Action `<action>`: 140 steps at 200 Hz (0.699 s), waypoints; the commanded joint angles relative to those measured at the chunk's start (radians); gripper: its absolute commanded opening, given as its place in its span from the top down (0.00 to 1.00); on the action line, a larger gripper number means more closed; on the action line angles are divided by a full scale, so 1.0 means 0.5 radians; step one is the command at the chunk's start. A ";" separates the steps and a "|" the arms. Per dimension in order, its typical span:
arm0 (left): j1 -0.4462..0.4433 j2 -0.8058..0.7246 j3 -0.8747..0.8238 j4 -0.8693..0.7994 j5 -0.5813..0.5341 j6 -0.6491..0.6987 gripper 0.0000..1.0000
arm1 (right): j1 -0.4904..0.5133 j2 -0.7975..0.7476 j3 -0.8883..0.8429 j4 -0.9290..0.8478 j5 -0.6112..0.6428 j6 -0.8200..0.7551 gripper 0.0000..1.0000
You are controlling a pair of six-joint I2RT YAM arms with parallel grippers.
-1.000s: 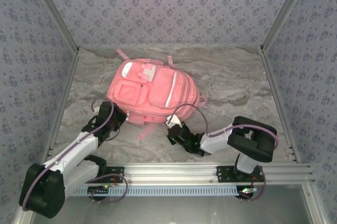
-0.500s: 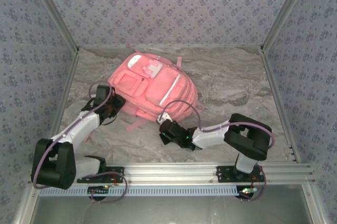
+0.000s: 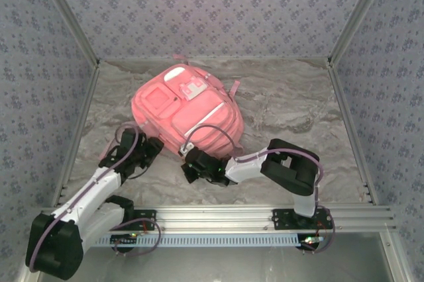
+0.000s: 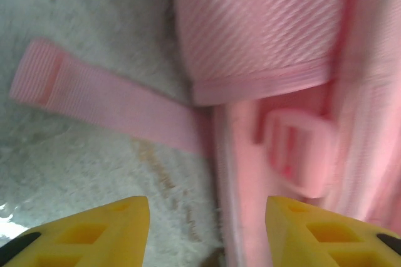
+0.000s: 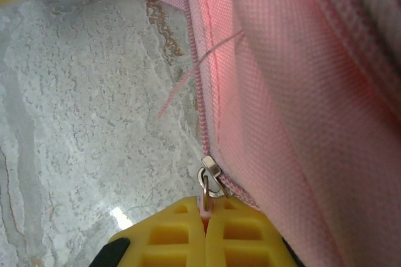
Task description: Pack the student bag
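Note:
The student bag [image 3: 189,106], a big soft pink backpack with white trim, lies flat in the middle of the table. My left gripper [image 3: 151,146] is at its near left edge. In the left wrist view that gripper [image 4: 205,207] is open, its yellow fingers astride the bag's seam, with a loose pink strap [image 4: 113,101] and a buckle [image 4: 297,151] just beyond. My right gripper [image 3: 187,163] is at the bag's near edge. Up close, the right gripper [image 5: 207,207] is shut on the pink tab of the metal zipper pull [image 5: 208,179], at the end of the zipper line on the bag [image 5: 301,91].
The grey marbled tabletop [image 3: 291,106] is fenced by patterned walls at the back and both sides. An aluminium rail [image 3: 218,216] carrying the arm bases runs along the near edge. Bare table lies to the right of the bag.
My left gripper has opened. The right gripper has moved left with the zipper pull. The bag has turned.

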 commanded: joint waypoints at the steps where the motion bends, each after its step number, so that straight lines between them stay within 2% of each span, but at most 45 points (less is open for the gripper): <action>1: -0.030 0.028 -0.041 0.212 -0.003 -0.096 0.49 | 0.016 0.034 0.054 0.023 -0.114 0.036 1.00; 55: -0.101 0.354 -0.046 0.591 -0.012 -0.057 0.50 | 0.015 0.039 0.054 0.048 -0.208 0.057 1.00; 78: -0.138 0.527 -0.036 0.708 0.019 -0.061 0.60 | 0.009 0.033 0.048 0.043 -0.217 0.063 1.00; 95: -0.153 0.590 -0.034 0.755 0.012 -0.062 0.70 | 0.001 0.029 0.045 0.024 -0.203 0.063 1.00; 122: -0.154 0.515 -0.012 0.642 -0.098 0.001 0.91 | 0.000 0.024 0.039 -0.041 -0.140 0.064 1.00; 140: -0.151 0.394 -0.009 0.531 -0.191 0.057 0.99 | -0.006 0.003 -0.005 -0.040 -0.134 0.068 1.00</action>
